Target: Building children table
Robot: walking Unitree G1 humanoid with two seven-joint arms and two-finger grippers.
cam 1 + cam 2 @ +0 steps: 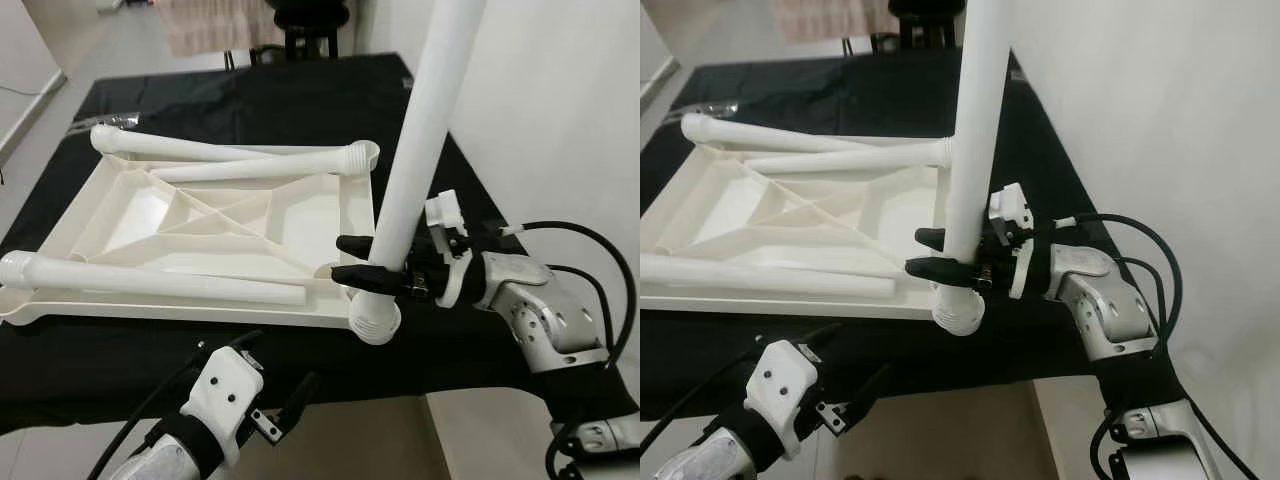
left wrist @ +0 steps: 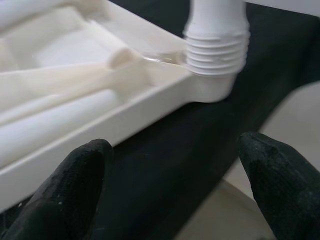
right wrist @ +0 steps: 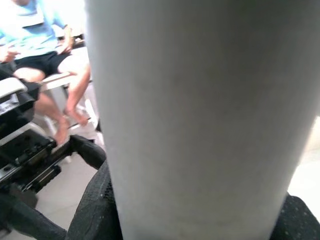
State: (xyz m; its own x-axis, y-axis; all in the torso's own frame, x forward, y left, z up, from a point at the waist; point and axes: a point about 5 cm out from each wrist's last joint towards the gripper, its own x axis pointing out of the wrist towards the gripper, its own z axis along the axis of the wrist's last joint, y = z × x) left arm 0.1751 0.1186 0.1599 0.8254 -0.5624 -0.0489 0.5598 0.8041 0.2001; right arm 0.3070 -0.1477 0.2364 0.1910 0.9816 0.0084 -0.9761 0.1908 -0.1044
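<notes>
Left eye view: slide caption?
Right gripper holds a white table leg upright at the upturned tabletop's corner socket.

Smooth white plastic tabletop (image 1: 345,215) & legs (image 1: 415,150); matt black cloth (image 1: 200,100).

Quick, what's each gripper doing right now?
Left gripper: open, holding nothing, near the black table's edge.
Right gripper: shut on the upright white plastic table leg.

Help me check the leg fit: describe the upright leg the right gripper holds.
The upright leg is a smooth white tube, plastic by its look, leaning slightly and running out of the picture's top. Its ribbed lower end meets the near right corner socket of the upturned tabletop. The right gripper clamps it just above the ribs.
</notes>
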